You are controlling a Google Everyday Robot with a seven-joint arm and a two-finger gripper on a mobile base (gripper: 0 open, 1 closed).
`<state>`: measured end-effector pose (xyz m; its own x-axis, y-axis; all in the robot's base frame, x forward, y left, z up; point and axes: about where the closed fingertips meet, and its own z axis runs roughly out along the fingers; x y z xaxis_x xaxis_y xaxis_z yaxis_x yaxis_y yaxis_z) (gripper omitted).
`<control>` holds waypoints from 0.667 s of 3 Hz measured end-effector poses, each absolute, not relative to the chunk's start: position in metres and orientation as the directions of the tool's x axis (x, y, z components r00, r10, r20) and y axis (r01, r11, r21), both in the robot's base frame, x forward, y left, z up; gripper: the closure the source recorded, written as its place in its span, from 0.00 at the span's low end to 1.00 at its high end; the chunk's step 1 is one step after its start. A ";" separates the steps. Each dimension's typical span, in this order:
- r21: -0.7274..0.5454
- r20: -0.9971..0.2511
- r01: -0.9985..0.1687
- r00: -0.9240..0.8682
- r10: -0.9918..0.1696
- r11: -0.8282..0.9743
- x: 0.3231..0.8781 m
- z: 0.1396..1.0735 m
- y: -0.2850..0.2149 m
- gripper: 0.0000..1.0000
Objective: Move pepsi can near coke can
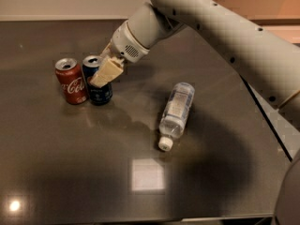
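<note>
We are seeing the gripper [99, 76] hanging low over the far left part of the dark table [211, 172], at the end of a pale grey arm [211, 27] that is stretching across from the upper right of the view. It is letting go of the pepsi can [101, 95]. One cream finger [105, 71] is lying across the can's upper front, and the other is hiding behind the can.

The pepsi can is standing upright right under the gripper, with its silver top showing just left of the finger. Its base is resting on the table.

The coke can [72, 83] is standing upright just to the left of the gripper, side by side with the pepsi can. The two are looking very close, but we cannot tell whether they are touching.

A clear water bottle [176, 111] is lying on its side to the right of the gripper and nearer the camera, well apart from both cans. Its white cap [165, 143] is pointing toward the near edge.
</note>
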<state>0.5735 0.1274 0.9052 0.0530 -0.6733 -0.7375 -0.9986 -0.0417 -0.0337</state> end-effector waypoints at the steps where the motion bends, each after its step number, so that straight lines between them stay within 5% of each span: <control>1: -0.033 -0.725 -0.998 0.064 -0.686 -0.059 0.570 0.900 0.130 0.36; 2: -0.032 -0.721 -0.997 0.070 -0.690 -0.069 0.568 0.896 0.130 0.12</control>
<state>0.5681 0.1302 0.8962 0.0702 -0.6898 -0.7206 -0.9972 -0.0685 -0.0315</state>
